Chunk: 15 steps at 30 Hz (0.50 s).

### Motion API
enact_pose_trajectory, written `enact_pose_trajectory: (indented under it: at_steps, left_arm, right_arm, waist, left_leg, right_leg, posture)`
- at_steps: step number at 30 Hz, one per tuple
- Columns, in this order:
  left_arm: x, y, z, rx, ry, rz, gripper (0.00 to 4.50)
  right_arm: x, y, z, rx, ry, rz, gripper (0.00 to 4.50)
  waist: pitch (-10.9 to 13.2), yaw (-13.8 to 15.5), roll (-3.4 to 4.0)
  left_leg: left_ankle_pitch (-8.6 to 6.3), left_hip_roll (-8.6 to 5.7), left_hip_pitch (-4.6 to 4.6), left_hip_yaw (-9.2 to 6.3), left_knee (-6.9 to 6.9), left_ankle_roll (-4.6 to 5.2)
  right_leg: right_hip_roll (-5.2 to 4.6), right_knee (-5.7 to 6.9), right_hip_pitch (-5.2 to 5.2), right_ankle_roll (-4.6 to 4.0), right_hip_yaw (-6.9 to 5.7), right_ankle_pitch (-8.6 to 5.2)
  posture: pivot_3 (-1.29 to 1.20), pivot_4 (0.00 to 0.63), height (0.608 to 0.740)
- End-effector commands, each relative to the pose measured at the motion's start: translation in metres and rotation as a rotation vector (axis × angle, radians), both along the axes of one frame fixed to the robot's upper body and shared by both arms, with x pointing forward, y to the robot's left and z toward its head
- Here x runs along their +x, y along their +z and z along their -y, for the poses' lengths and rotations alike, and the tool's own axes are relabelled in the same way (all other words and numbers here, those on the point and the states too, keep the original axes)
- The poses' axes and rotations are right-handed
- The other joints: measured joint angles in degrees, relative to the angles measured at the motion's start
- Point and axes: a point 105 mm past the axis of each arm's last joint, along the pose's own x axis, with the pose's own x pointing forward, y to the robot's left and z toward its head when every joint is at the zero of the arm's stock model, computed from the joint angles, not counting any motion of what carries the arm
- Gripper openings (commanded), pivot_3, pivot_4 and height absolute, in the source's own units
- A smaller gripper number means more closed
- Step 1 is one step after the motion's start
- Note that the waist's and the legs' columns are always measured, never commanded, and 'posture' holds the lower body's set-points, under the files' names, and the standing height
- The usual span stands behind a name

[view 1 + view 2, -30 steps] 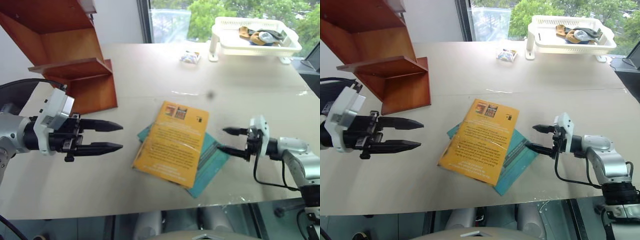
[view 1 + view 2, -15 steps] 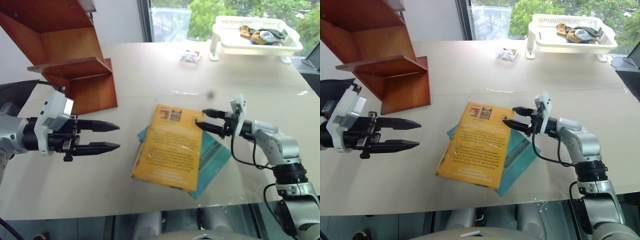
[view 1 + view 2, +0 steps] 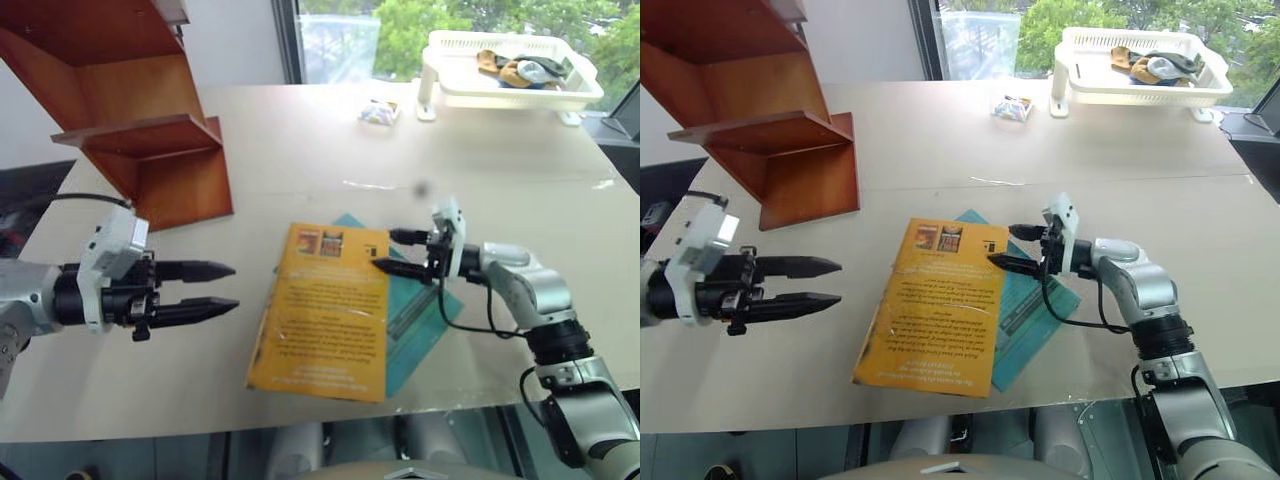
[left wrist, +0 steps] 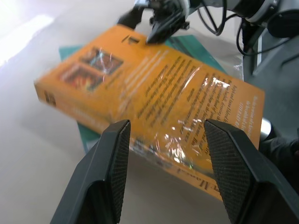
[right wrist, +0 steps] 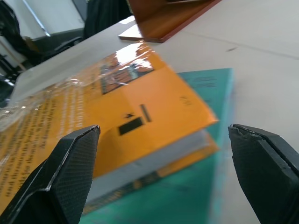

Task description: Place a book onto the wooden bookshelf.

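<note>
At the table's (image 3: 300, 130) far left corner: the wooden bookshelf (image 3: 130, 110), reddish-brown, smooth flat shelves between slanted side panels, its shelves bare. Nearer the left edge, the left gripper (image 3: 220, 287), two tapered black fingers apart with nothing between them, pointing across toward the book (image 3: 322, 308) and well short of it. Near the front edge at the middle, that book: thick orange-yellow paperback, glossy cover catching glare, lines of small dark text, two small pictures by its far edge, pale page block along the side. Under it, a thinner teal book (image 3: 425, 315), flat, poking out to the right. Just beside the orange book's far right corner, the right gripper (image 3: 1002, 247), fingers spread, one above and one level with the cover's edge, not clamped on anything. Further back, a small crinkled packet (image 3: 380, 112). At the far right corner, a white slatted plastic basket (image 3: 470, 95) holding a few soft items.
</note>
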Motion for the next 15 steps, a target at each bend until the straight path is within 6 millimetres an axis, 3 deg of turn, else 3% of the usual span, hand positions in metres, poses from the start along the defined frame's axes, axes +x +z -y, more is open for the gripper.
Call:
enact_pose_trajectory:
  at_steps: [1, 7, 12, 15]
  left_arm:
    - [0.009, -0.003, -0.008, -0.053, 0.091, -0.038, 2.65]
    - [0.014, -0.004, -0.005, -0.261, 0.102, -0.15, 2.65]
    - [0.013, -0.032, -0.007, -0.35, 0.107, -0.349, 2.65]
    - [0.016, -0.051, -0.006, -0.363, 0.111, -0.433, 2.65]
  right_arm:
    - [-0.004, 0.033, 0.021, 0.007, -0.012, 0.137, 4.5]
    - [-0.045, 0.065, 0.04, 0.015, 0.094, 0.221, 4.5]
    - [-0.091, 0.074, 0.057, -0.056, 0.209, 0.222, 4.5]
    - [-0.105, 0.077, 0.065, -0.104, 0.21, 0.207, 4.5]
  waist:
    - [0.0, 0.0, 0.01]
    - [0.0, 0.0, -0.01]
    - [0.0, 0.0, -0.01]
    - [0.0, -0.1, -0.05]
  left_leg:
    - [0.0, 0.0, 0.0, -0.01, 0.0, 0.0]
    - [-0.03, 0.02, -0.01, 0.0, -0.02, 0.04]
    - [-0.14, 0.01, 0.01, -0.01, -0.02, 0.23]
    - [-0.14, 0.02, 0.04, -0.02, 0.0, 0.24]
  right_leg:
    - [0.0, 0.0, 0.0, 0.0, 0.0, 0.0]
    - [-0.02, -0.01, 0.0, 0.0, 0.01, 0.0]
    - [-0.02, -0.02, 0.02, 0.0, 0.01, 0.0]
    - [-0.02, -0.01, 0.04, 0.0, 0.0, 0.0]
  posture:
    - [0.0, 0.15, 0.74]
    - [0.0, 0.15, 0.74]
    - [0.0, 0.15, 0.74]
    - [0.0, 0.15, 0.74]
